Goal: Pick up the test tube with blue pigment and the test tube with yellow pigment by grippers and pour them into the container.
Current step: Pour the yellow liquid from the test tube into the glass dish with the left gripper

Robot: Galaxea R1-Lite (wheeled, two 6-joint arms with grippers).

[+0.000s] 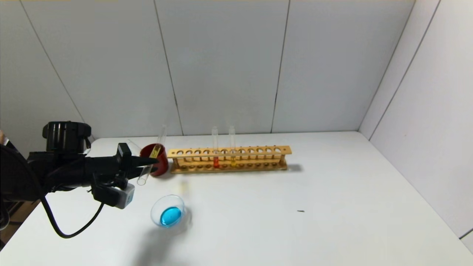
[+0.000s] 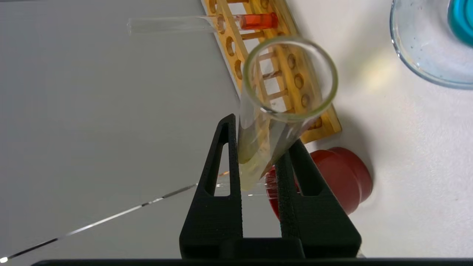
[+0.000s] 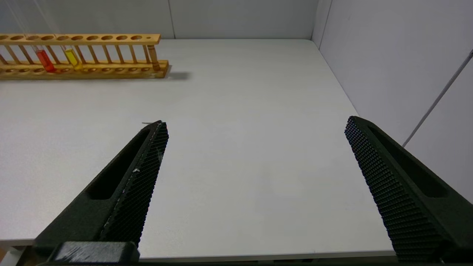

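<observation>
My left gripper [image 1: 152,161] [image 2: 262,129] is shut on the test tube with yellow pigment [image 1: 155,150] [image 2: 257,147]. The tube is tilted, its open mouth pointing slightly up towards the table's front, and pale yellow liquid sits near the fingers. The mouth hangs left of and behind the container [image 1: 159,207] [image 2: 414,48], apart from it. This clear glass dish holds a pool of blue liquid. The test tube with blue pigment is out of view. My right gripper [image 3: 255,123] is open over the table's near right part, holding nothing.
A dark red cup [image 1: 158,169] [image 2: 340,177] stands just behind my left fingers, with an empty clear tube [image 1: 133,144] leaning in it. Right of it, the wooden rack [image 1: 258,150] [image 3: 85,70] holds a red-orange tube [image 1: 216,162] and a yellow one [image 1: 232,160].
</observation>
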